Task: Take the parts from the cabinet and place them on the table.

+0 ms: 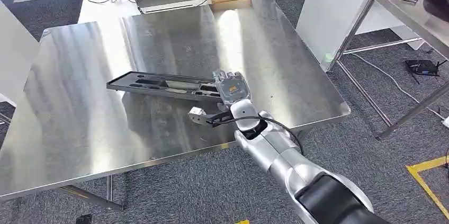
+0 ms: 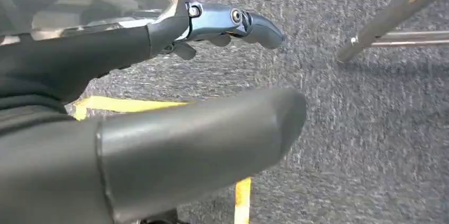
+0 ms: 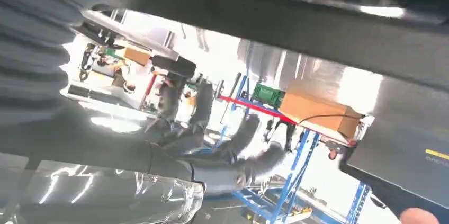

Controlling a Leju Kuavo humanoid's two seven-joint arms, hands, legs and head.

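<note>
Steel table carries long dark part with moulded recesses; right hand grasps its end. Left hand hangs, holding nothing.

The head view looked forward and down from high on the robot onto the steel counter, with the right arm coming in from below and the grey carpet around it. The left wrist view sat very close behind the left hand and faced down to the carpet and a yellow floor line. The right wrist view, turned over, looked past the right hand close along the counter. It shared with the head view the counter and the cardboard box.
</note>
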